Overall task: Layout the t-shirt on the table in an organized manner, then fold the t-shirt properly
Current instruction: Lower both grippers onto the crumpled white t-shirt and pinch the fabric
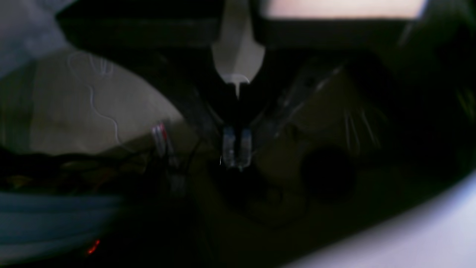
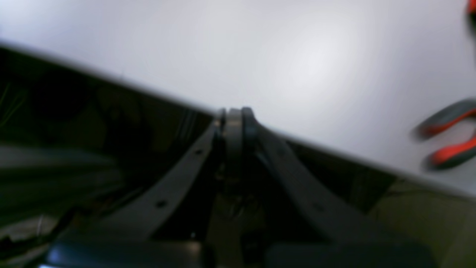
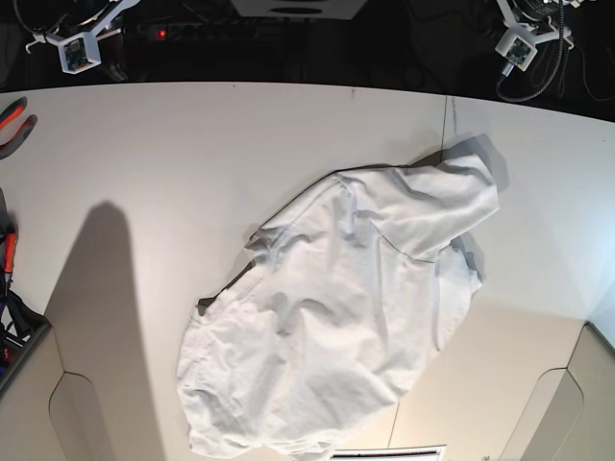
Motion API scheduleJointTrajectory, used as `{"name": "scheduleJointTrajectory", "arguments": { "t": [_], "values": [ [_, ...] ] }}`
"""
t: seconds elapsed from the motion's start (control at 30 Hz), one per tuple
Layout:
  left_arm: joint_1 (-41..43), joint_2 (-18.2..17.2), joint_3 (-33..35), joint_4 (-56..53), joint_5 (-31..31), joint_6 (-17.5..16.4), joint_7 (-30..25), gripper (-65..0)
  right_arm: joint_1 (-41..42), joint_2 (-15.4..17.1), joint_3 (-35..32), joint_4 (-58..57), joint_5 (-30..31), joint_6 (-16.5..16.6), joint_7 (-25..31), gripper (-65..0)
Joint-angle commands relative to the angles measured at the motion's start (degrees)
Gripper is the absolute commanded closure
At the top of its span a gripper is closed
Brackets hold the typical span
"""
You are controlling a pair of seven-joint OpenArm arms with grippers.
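Room: a dim, cluttered background of cables is showing beyond the far edge of the tabletop [image 3: 144,144], which is lying wide, pale and matte, with a thin dark seam line [image 3: 445,120] running in from its far edge.
Left gripper: the left gripper [image 1: 237,150] is hanging off the tabletop over dark clutter, its two fingertips pressed together and carrying nothing.
Right gripper: the right gripper [image 2: 234,119] is sitting at the tabletop's edge with its jaws together, also empty (the view is blurred).
T-shirt: the t-shirt [image 3: 336,317] is lying crumpled in a white heap on the tabletop, well apart from both grippers.
Long axis: the heap is running diagonally in the base view, from its lower left up to a bunched end at upper right, near the seam.
Nearer arm: judging from the base view, the bunched upper-right end is lying toward the left arm's side, so that arm is probably the nearer one; the lower-left end is falling to the right arm.
Direction: both grippers will likely be reaching inward over the tabletop and away from its far edge.
Other items: red-and-grey tool handles [image 2: 444,123] are lying on the tabletop on the right arm's side, well clear of the cloth.
Spare room: bare surface is lying open on most sides for spreading the shirt.
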Motion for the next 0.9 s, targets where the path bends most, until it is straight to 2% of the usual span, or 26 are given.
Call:
{"name": "scheduleJointTrajectory", "arguments": {
  "t": [0.0,0.1,0.2,0.3,0.37,0.5,0.6,0.67,0.77,0.87],
  "values": [
    [0.6,-0.5,-0.4,2.8,-0.9,0.0,-0.9,0.0,-0.2,0.5,1.1,2.0,0.0,-0.4,1.3,0.0],
    [-0.4,-0.4,-0.4,7.0,-1.1,0.0,-2.7,0.0,2.2,0.4,3.1,3.5,0.0,-1.9,1.3,0.0],
    [-3.8,-0.4,-0.4,7.8,-1.0,0.0,-5.2,0.0,6.4,0.4,3.5,3.5,0.0,-5.4,1.3,0.0],
    [-8.5,-0.2,-0.3,7.8,-0.1,-1.3,-5.1,0.0,11.4,-0.9,3.5,3.5,-2.8,-8.0,1.3,0.0],
    [-11.5,-0.3,-0.2,7.8,1.4,-2.6,-5.1,0.0,15.1,-2.1,3.5,3.5,-4.3,-8.0,1.3,0.0],
    [-17.1,-0.3,0.2,7.8,2.8,-2.8,-5.1,0.0,23.8,-5.9,3.5,3.5,-4.2,-8.0,-0.4,0.0],
    [-21.3,-0.3,3.2,7.8,2.9,-2.8,-2.9,-11.0,30.0,-9.5,3.5,3.3,-1.9,-7.1,-4.4,0.0],
    [-23.6,-0.3,7.0,7.8,3.3,-2.8,-1.1,-15.4,33.2,-12.0,3.5,2.7,0.1,-4.8,-5.5,0.0],
    [-27.0,-0.3,13.6,7.7,8.3,-2.8,-0.9,-15.6,37.4,-15.5,3.5,-0.6,0.3,-0.9,-5.5,0.0],
    [-30.3,-0.3,19.0,7.1,12.3,-2.4,-2.8,-15.6,41.6,-18.6,3.5,-6.7,0.3,1.0,-5.5,0.0]
  ]
}}
